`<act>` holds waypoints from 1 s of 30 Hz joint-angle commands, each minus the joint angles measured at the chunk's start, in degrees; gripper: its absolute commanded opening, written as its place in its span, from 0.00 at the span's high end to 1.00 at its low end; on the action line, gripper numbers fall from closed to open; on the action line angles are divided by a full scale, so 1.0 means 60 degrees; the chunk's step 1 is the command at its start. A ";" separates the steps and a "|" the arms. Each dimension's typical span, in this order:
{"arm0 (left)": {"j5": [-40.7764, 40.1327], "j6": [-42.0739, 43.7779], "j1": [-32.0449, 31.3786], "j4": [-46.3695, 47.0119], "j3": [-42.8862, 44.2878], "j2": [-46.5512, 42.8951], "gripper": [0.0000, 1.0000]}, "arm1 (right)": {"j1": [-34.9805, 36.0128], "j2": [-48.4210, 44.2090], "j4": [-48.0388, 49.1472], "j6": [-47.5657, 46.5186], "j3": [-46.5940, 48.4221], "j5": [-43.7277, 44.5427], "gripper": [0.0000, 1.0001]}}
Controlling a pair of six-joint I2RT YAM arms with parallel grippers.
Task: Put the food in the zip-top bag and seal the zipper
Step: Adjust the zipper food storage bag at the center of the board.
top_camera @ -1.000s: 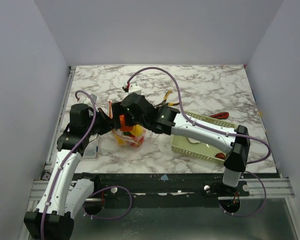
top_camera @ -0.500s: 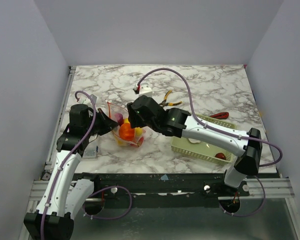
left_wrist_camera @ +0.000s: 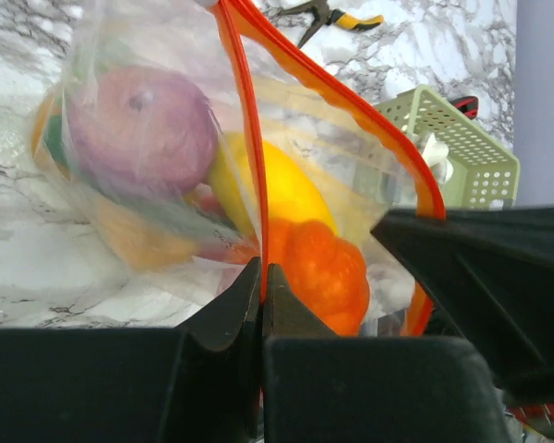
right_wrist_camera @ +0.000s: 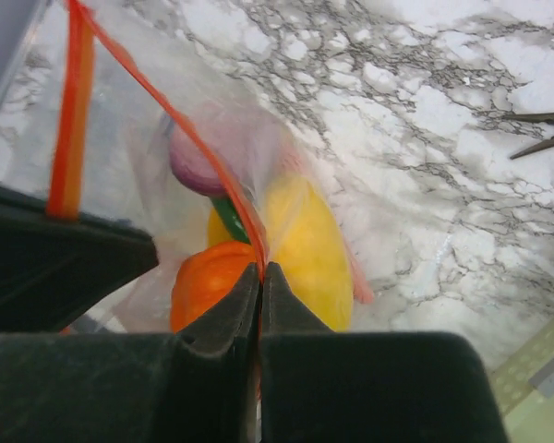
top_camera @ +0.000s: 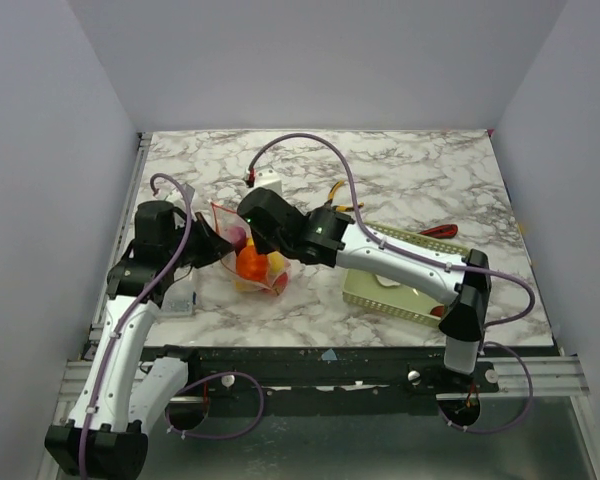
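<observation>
The zip-top bag (top_camera: pixel 263 268) stands on the marble table between the two arms, its mouth held up. Through the clear plastic I see food: an orange piece (left_wrist_camera: pixel 319 268), a yellow piece (right_wrist_camera: pixel 305 245) and a purple one (left_wrist_camera: pixel 143 129). My left gripper (left_wrist_camera: pixel 261 277) is shut on the red-orange zipper (left_wrist_camera: pixel 249 166) at the bag's left side. My right gripper (right_wrist_camera: pixel 260 272) is shut on the same zipper (right_wrist_camera: pixel 208 171) from the opposite side. In the top view the left gripper (top_camera: pixel 220 250) and right gripper (top_camera: pixel 248 238) are a little apart at the bag's rim.
A pale green mesh basket (top_camera: pixel 405 295) lies right of the bag under the right arm, with a red piece (top_camera: pixel 440 312) at its near corner. Yellow-handled pliers (top_camera: pixel 337 194) and a red-handled tool (top_camera: pixel 438 231) lie behind it.
The right gripper was open over the bag's mouth; it has closed on the zipper strip and shifted slightly left. The left gripper has kept its hold.
</observation>
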 commanded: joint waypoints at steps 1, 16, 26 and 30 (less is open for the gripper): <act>-0.0420 0.0889 -0.0026 -0.1431 0.1728 -0.0333 1.00 | 0.0776 -0.0250 -0.2387 0.0741 0.1878 0.0431 1.00; 0.2337 0.0294 -0.0166 -0.0162 0.1264 0.0555 1.00 | 0.0789 -0.2804 0.3402 0.2511 -0.3773 -0.1249 1.00; 0.3338 -0.0713 -0.0595 0.1134 0.0216 0.0438 0.92 | 0.0785 -0.3920 0.5943 0.4063 -0.6020 -0.0955 1.00; 0.3230 -0.0692 -0.0685 0.1406 -0.0124 0.0473 0.81 | 0.0792 -0.4115 0.6729 0.4240 -0.6673 -0.0827 1.00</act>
